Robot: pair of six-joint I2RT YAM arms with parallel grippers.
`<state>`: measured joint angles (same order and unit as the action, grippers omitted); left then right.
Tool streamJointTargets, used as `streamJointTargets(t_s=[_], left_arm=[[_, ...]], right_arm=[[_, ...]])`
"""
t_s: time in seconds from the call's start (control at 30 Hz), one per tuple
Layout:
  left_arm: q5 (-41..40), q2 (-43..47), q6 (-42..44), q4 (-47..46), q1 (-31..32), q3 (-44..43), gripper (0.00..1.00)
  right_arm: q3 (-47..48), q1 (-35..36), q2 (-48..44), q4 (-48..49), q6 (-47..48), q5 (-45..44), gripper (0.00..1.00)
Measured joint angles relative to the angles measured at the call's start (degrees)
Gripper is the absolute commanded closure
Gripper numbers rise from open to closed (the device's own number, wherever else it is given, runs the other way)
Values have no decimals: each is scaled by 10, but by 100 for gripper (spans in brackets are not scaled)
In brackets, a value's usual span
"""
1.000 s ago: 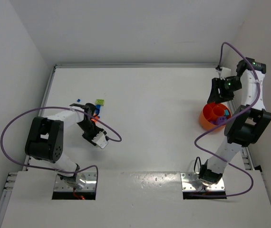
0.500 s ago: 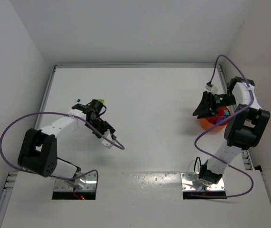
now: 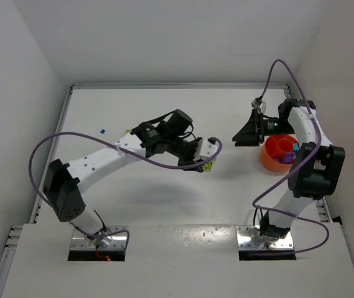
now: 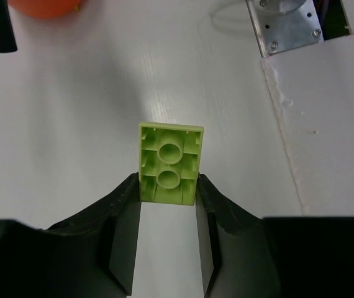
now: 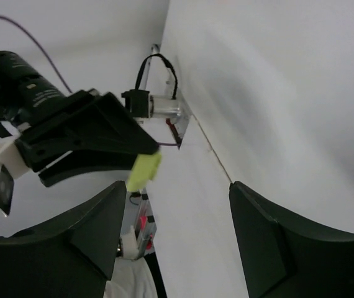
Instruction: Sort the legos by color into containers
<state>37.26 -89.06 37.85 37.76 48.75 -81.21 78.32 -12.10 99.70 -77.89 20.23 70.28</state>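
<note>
One lime green lego is pinched by its long sides between the left gripper's fingers. Its hollow underside, with two round sockets, faces the wrist camera, and most of its length stands clear of the fingertips. I judge that this hold lets it fall away cleanly once the fingers part. It hangs over the desk, left of the orange tub and well apart from it, so the carry looks about half done.

The tub stands near the desk's right edge, beside the right arm, where that arm can reach it.

Just left of the tub and a little beyond it, the right gripper points toward the lego. Its fingers are spread wide with nothing between them. It may be waiting to take the brick over, though that is a guess.

By count there are two arms, one tub with inner dividers, and one lego in hand. Purple and teal pieces lie in the tub, too small to number. One blue lego lies far left of the tub.
</note>
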Motion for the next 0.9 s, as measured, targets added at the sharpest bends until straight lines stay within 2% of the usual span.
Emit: streamJointTargets(t_s=[0.13, 0.3, 0.5, 0.67, 0.77, 0.9], left_arm=[[-44, -45, -99, -8, 33, -40, 82], [-105, -75, -167, -13, 57, -76, 85], [-167, -80, -197, -19, 76, -92, 85], [-211, -85, -205, -23, 91, -97, 85], [-226, -85, -206, -23, 94, -97, 85], [-247, -85, -206, -25, 94, -98, 86]], right_arm=[[7, 38, -17, 1, -8, 33, 29], [-9, 72, -47, 7, -31, 49, 29], [-87, 93, -111, 54, -103, 39, 29], [-108, 103, -120, 93, -144, 16, 29], [-110, 109, -120, 107, -156, 6, 34], [-116, 121, -121, 124, -171, -12, 45]])
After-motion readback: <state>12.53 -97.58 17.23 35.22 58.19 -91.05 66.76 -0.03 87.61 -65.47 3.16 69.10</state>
